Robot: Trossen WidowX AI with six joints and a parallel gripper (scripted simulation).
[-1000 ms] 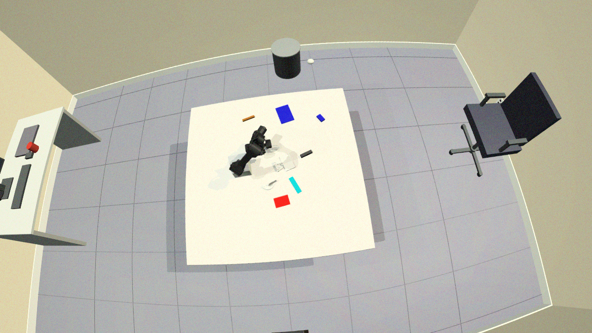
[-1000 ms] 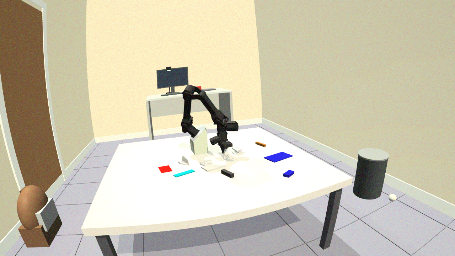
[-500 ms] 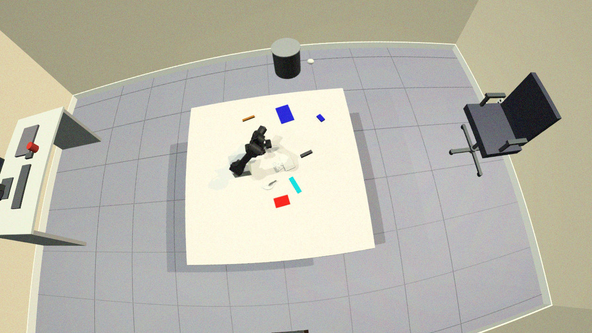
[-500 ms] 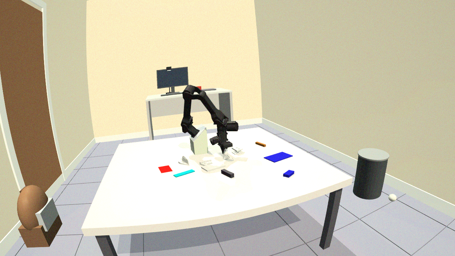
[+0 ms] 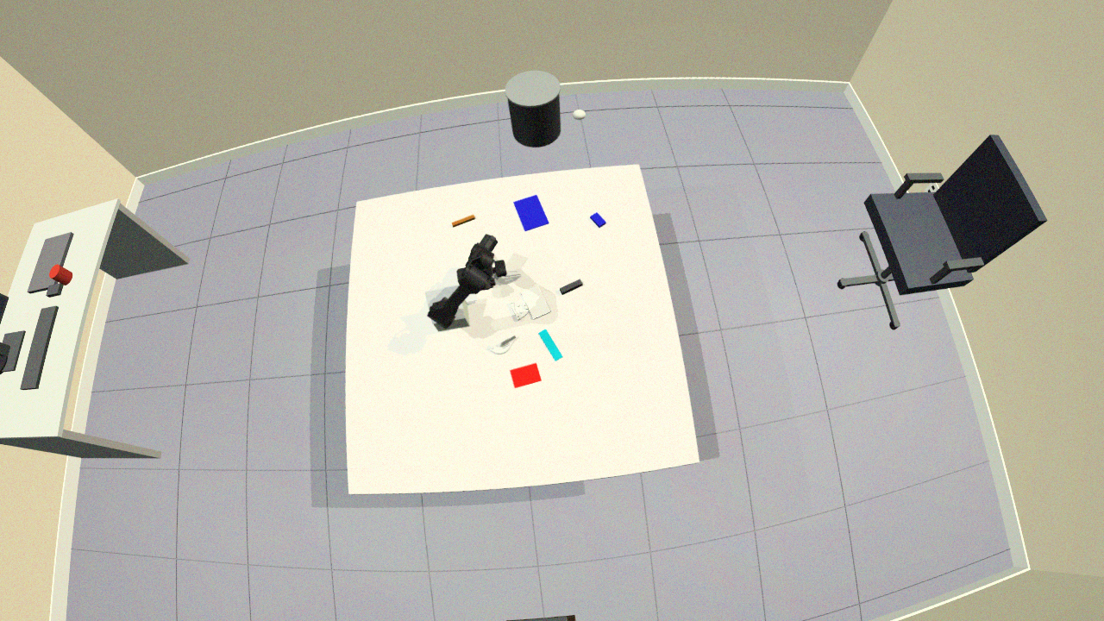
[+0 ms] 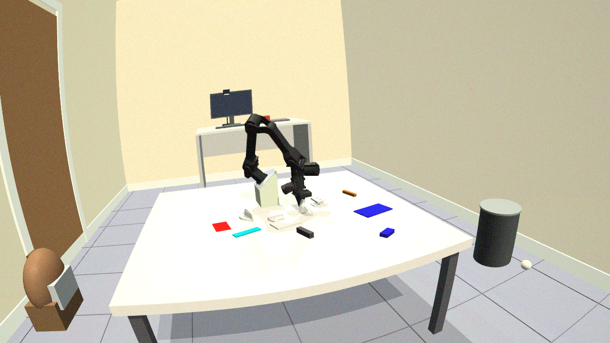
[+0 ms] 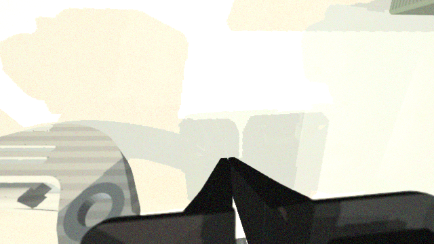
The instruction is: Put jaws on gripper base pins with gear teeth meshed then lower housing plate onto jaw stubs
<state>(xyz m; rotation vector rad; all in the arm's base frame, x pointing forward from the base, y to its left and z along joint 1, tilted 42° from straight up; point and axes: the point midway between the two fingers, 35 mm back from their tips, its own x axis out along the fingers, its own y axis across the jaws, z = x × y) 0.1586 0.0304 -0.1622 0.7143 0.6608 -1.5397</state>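
My gripper (image 6: 299,204) (image 7: 227,165) is shut, with its bare tips together and nothing seen between them. A pale ridged part (image 6: 305,208) (image 7: 78,142) with a round hole is close beside the tips, at left in the wrist view. Another pale part (image 6: 318,201) lies just behind it. A curved pale jaw-like part (image 5: 500,348) (image 6: 247,215) lies apart from the gripper. A small pale part (image 5: 519,310) (image 6: 276,217) lies beside a flat pale plate (image 5: 538,306) (image 6: 283,225). Glare hides pins, teeth and any contact between parts.
On the table (image 5: 432,432) (image 6: 204,273) are a black bar (image 5: 571,286) (image 6: 305,232), a cyan strip (image 5: 550,345) (image 6: 247,232), a red sheet (image 5: 525,375) (image 6: 221,226), a blue sheet (image 5: 530,213) (image 6: 373,210), a blue block (image 5: 598,220) (image 6: 386,232) and an orange bar (image 5: 463,221) (image 6: 349,193).
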